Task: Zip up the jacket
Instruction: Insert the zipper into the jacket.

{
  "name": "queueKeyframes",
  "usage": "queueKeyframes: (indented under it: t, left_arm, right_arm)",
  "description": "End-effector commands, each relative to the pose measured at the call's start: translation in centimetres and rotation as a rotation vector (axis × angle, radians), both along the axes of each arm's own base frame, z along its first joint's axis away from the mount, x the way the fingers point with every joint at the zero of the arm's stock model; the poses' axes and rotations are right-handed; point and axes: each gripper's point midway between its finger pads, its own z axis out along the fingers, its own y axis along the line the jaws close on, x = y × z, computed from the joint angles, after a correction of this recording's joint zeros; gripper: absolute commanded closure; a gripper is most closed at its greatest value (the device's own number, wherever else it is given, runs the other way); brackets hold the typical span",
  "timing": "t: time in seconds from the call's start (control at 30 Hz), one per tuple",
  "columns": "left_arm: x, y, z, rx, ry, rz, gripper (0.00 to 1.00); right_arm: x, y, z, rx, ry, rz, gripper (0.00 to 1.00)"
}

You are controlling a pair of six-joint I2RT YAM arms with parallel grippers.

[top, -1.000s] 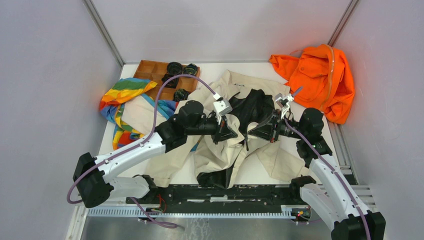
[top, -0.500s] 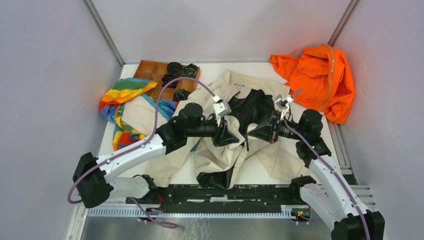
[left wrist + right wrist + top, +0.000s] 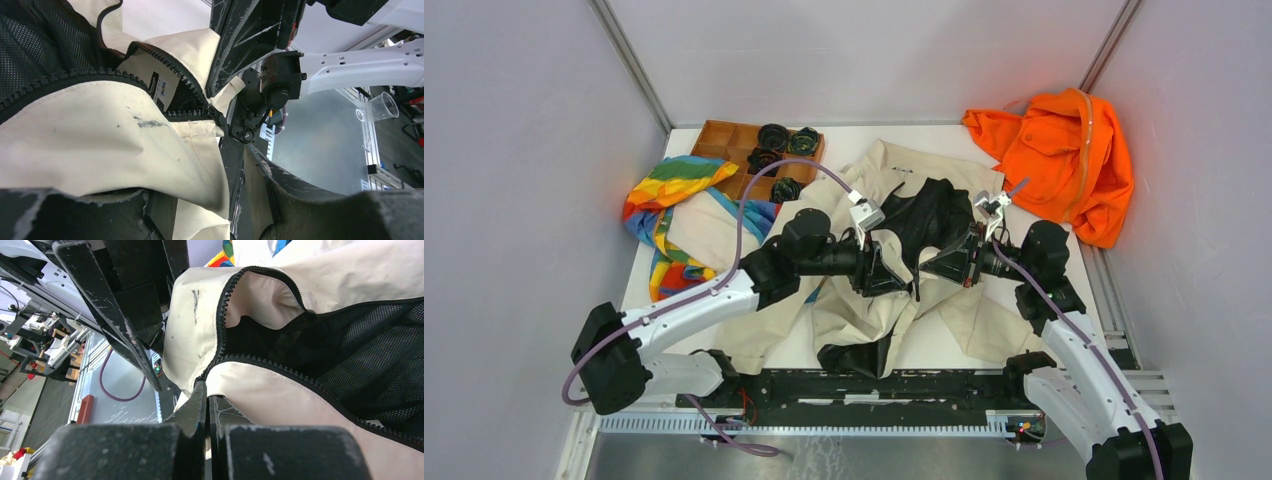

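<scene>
Beige cloth with a black mesh inside makes up the jacket [image 3: 856, 310]. It lies crumpled and open on the white table [image 3: 849, 140], just to the right of the wooden tray [image 3: 714, 140] and reaching from there toward the arm bases. Its front is parted, so the dark lining shows in the middle, and the sleeves are bunched under both arms.

In the left wrist view the zipper [image 3: 186, 80] runs as two rows of black teeth that come together at a single point. A small printed label sits beside them, and a grey smudge marks the pale outer cloth. The right wrist view shows the mesh lining [image 3: 360, 355] bordered by the same teeth.

The right gripper [image 3: 936, 264], right of the tray past the jacket's open middle, has its fingers [image 3: 196, 412] pressed together on the jacket's edge where the two tooth rows meet. The left gripper [image 3: 889, 272] faces it from the tray's side. Its jaws stand apart, and beige fabric hangs loosely between them.

A rainbow-striped cloth [image 3: 669, 185] lies touching the tray's near left corner. Dark rolled bundles [image 3: 774, 135] sit in the tray's right compartments. An orange garment [image 3: 1064, 160] lies well apart, far to the tray's right.
</scene>
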Motion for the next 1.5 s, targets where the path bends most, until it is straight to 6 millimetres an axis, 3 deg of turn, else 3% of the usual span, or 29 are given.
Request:
queueKeyframes:
  t: [0.0,0.2,0.27,0.33,0.37,0.5,0.6,0.7,0.97,1.07,1.33,1.47]
  left_arm:
    - [0.7,-0.8,0.3,-0.023,0.063,0.043,0.47]
    - [0.9,-1.4,-0.2,-0.013,0.101,0.041,0.60]
    - [0.8,-1.6,-0.3,-0.017,0.110,0.032,0.73]
    - [0.6,-1.7,-0.2,-0.024,0.112,0.021,0.95]
    - [0.6,-1.7,-0.2,-0.023,0.112,0.020,0.98]
    - [0.5,-1.4,-0.5,0.008,0.105,0.013,0.98]
    - [0.5,-0.9,-1.8,0.108,0.133,0.019,0.98]
    - [0.4,-0.8,-2.3,0.152,0.152,0.006,0.98]
    - [-0.2,-1.0,-2.5,0.180,0.200,-0.029,0.98]
    - [-0.5,-0.8,-2.1,0.163,0.190,-0.039,0.98]
    - [-0.3,-1.7,-4.1,0.208,0.238,-0.063,0.98]
    - [-0.2,-2.2,-4.3,0.215,0.255,-0.075,0.98]
  right_arm:
    - [0.2,-0.1,1.0,0.018,-0.052,-0.017,1.00]
    - [0.2,-0.1,1.0,0.023,-0.052,-0.017,1.00]
    - [0.2,-0.1,0.9,0.024,-0.048,-0.016,1.00]
    - [0.2,-0.1,0.9,0.025,-0.052,-0.016,1.00]
    - [0.2,-0.1,0.9,0.026,-0.052,-0.016,1.00]
    - [0.1,0.1,1.4,0.052,-0.050,-0.003,1.00]
    - [-0.5,0.3,3.1,0.132,-0.057,0.027,1.00]
    - [-0.2,0.4,3.1,0.146,-0.039,0.016,1.00]
    - [3.9,-2.2,-3.0,0.034,0.182,-0.226,1.00]
    - [4.0,-2.5,-3.7,-0.007,0.176,-0.241,1.00]
    - [1.8,-0.8,-0.2,0.063,0.045,-0.092,1.00]
    - [2.2,-0.9,-0.6,0.048,0.052,-0.113,1.00]
